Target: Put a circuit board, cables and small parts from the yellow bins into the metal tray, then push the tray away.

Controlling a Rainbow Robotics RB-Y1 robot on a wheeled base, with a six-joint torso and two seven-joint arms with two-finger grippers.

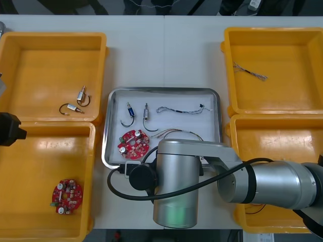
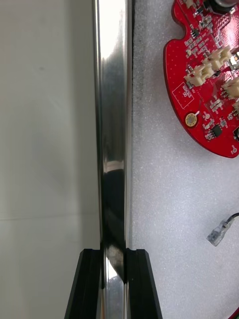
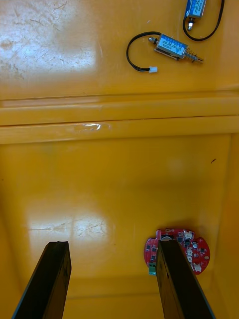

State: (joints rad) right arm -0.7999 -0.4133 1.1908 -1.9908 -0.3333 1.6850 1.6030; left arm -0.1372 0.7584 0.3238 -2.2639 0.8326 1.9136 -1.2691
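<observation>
Front view: the light worktop [image 1: 166, 55] carries four yellow bins, a far-left bin [image 1: 40, 70], a near-left bin [image 1: 45, 161], a far-right bin [image 1: 282, 55] and a near-right bin [image 1: 272, 141]. The metal tray [image 1: 161, 91] sits between them. The right arm [image 1: 202, 176] reaches in across the tray's near edge. In the right wrist view the right claw [image 2: 114, 253] is clamped on the tray's shiny rim, one black finger on each side of it. The left claw [image 3: 112, 244] hangs over the near-left bin with its fingers wide apart and nothing between them. A spare circuit board [image 3: 184, 251] lies on that bin's floor just beside one finger.

In the tray, a round red circuit board [image 1: 133, 142] rests near the left corner nearest the robot. A twisted blue and white cable [image 1: 179, 109] lies toward the far side, with a second cable [image 1: 181, 132] nearer the arm. A thin cable [image 1: 251, 73] lies in the far-right bin. Two small metal parts [image 1: 129, 110] sit in the tray beyond the board, and two loose parts [image 1: 81, 94] are in the far-left bin.
</observation>
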